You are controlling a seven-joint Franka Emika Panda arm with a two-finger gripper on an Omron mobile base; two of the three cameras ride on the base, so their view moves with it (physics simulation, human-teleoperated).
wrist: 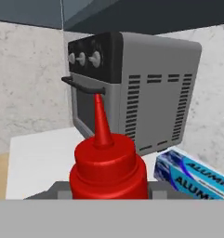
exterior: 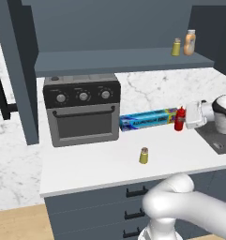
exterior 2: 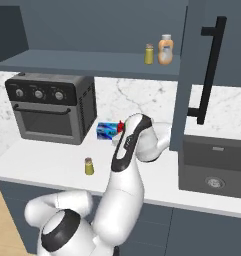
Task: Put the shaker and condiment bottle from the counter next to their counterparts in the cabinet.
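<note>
While the small yellow-olive shaker [exterior: 144, 155] is left standing on the white marbled counter [exterior: 95, 164], the slim red condiment bottle [wrist: 108, 163] is being flanked by the gripper [wrist: 108, 193]; finger contact cannot be confirmed. Neither is yet shelved in the dark blue-grey cabinet [exterior: 119, 61].

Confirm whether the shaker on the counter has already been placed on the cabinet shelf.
No: the shaker stands on the white counter in front of the toaster oven, far below the cabinet shelf.
</note>
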